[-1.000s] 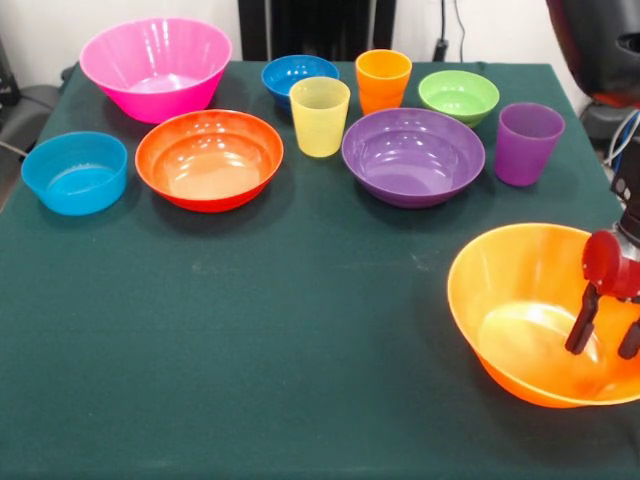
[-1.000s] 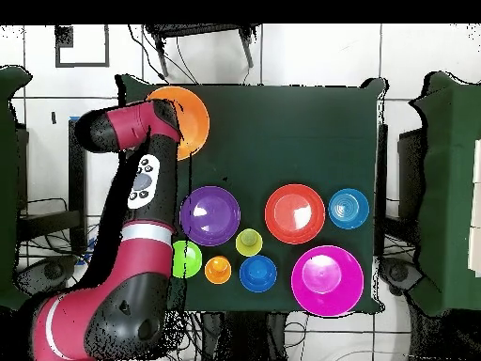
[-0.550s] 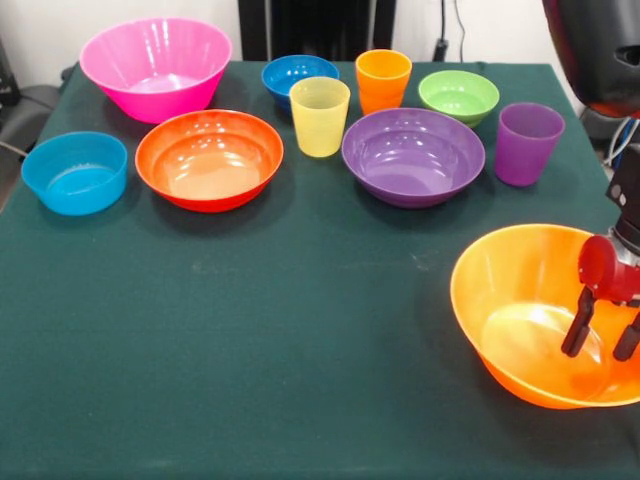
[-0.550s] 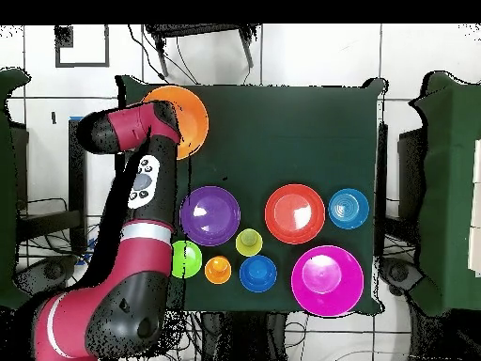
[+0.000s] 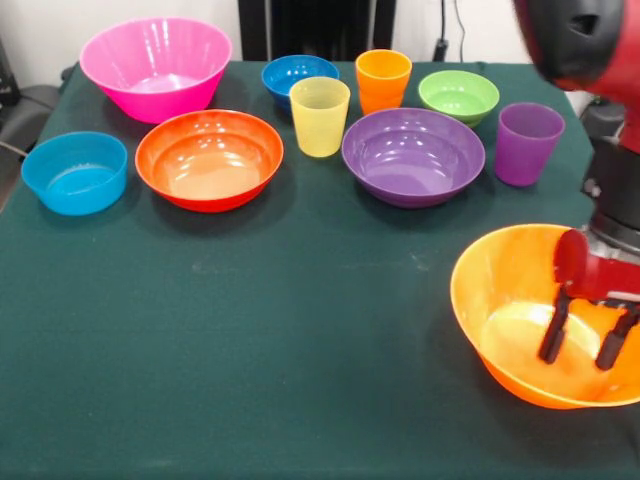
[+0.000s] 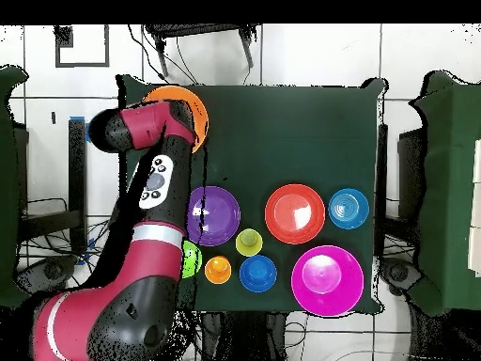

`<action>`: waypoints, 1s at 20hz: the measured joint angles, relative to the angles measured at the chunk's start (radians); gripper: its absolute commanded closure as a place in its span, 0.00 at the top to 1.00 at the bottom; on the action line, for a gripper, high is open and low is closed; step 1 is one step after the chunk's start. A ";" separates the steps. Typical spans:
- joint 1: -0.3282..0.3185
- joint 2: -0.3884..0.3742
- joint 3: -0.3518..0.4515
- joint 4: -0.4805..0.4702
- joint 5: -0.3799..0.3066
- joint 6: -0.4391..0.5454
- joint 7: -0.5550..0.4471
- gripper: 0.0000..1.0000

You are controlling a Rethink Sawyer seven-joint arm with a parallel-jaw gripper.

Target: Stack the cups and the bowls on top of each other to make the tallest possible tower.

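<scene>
The bench [image 5: 250, 350], covered in a dark green cloth with a soft matte weave, carries everything, and the one change on it is small: over the last second the arm [image 6: 155, 202] has swung across and the end effector [image 5: 578, 342] has slid a little toward nine o'clock inside the big yellow-orange bowl [image 5: 500, 300], while the bowl itself has barely shifted and nothing else has moved. The end effector hangs within that bowl at about four o'clock on the bench in the front view, its two dark fingers [image 5: 553, 338] spread apart and closed on nothing; I cannot tell whether they touch the bowl's floor. That suggests the base is only now being placed or let go, so the tower has not begun. All the pieces are glossy translucent plastic, round, with thin rims. The large pink bowl [image 5: 155, 65], deep and flared, sits at eleven o'clock; the shallow orange-red bowl [image 5: 209, 158] and purple bowl [image 5: 413, 155] lie side by side across the middle; the light blue bowl [image 5: 74, 172] stands at nine o'clock, the dark blue bowl [image 5: 295, 72] and green bowl [image 5: 458, 95] toward twelve. The tapered, handleless yellow cup [image 5: 319, 116], orange cup [image 5: 383, 78] and purple cup [image 5: 527, 143] stand upright among them.
</scene>
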 measured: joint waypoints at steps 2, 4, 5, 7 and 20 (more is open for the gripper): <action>-0.031 -0.017 0.004 0.026 -0.028 -0.062 0.000 1.00; -0.053 -0.026 0.008 0.042 -0.051 -0.098 0.000 1.00; -0.063 -0.030 0.009 0.048 -0.061 -0.113 0.000 1.00; -0.086 -0.034 0.012 0.060 -0.087 -0.142 0.000 1.00; -0.139 0.001 0.038 0.068 -0.202 -0.212 0.000 1.00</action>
